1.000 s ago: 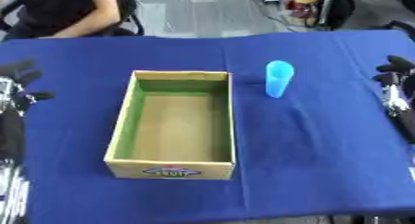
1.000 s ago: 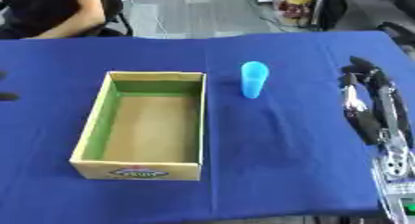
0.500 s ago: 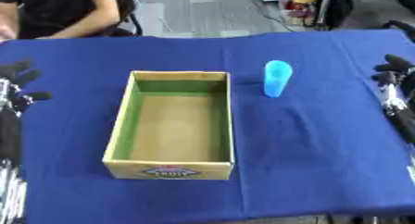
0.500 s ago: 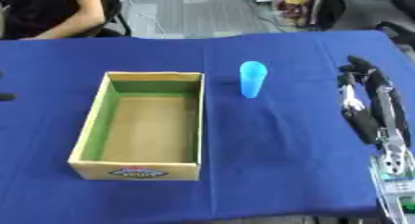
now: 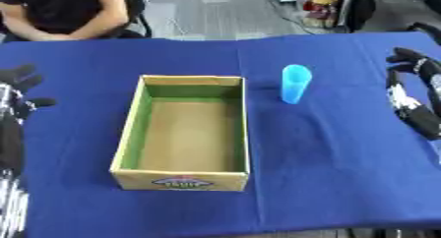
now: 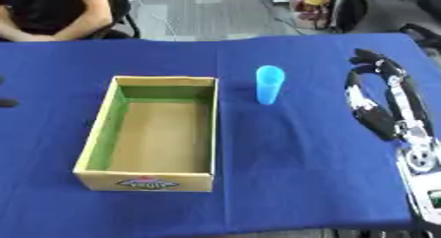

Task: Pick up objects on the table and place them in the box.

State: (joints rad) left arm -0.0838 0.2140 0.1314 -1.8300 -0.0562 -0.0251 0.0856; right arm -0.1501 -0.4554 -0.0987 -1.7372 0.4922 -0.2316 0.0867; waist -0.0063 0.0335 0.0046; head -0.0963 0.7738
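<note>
- One box (image 5: 185, 133), an open cardboard carton with green inner walls and a brown floor, is being shown near the middle of the blue table (image 5: 336, 173), its long side running away from the camera; nothing is being seen inside it.
- One blue cup (image 5: 295, 83) is being shown standing upright on the table, to the right of the box's far corner and apart from it; it is not being touched by either hand.
- Two robot hands are being shown, one at each side edge of the table.
- The right hand (image 6: 372, 79) is being held over the right part of the table, well apart from the cup, with its dark fingers extended and nothing being held in them.
- The left hand (image 5: 17, 84) is being shown at the left edge, well apart from the box, fingers spread and relaxed, nothing being gripped.
- One object only, the cup, is being counted on the table outside the box.
</note>
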